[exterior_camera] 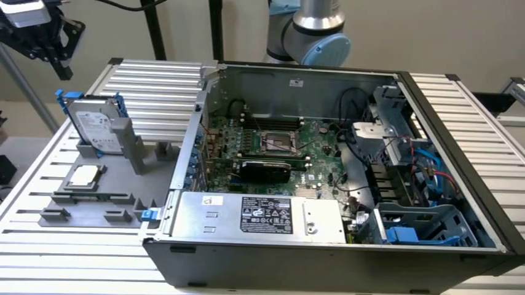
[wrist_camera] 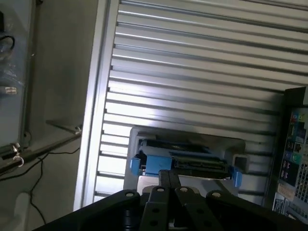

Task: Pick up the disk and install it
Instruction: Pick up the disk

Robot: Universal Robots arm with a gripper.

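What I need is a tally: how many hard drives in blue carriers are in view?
1. The disk stands on edge in the grey holder at the exterior view's left, outside the computer case. More may be hidden in the case's bays.

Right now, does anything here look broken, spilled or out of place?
Nothing stands out. The disk stands on edge in its grey holder, the computer case lies open, and the shut gripper hangs above the disk, touching nothing.

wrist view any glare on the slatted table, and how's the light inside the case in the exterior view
wrist view: yes, bright glare washes the slatted table near the disk, end effector dark in front; exterior view: even light, computer case interior shaded but visible
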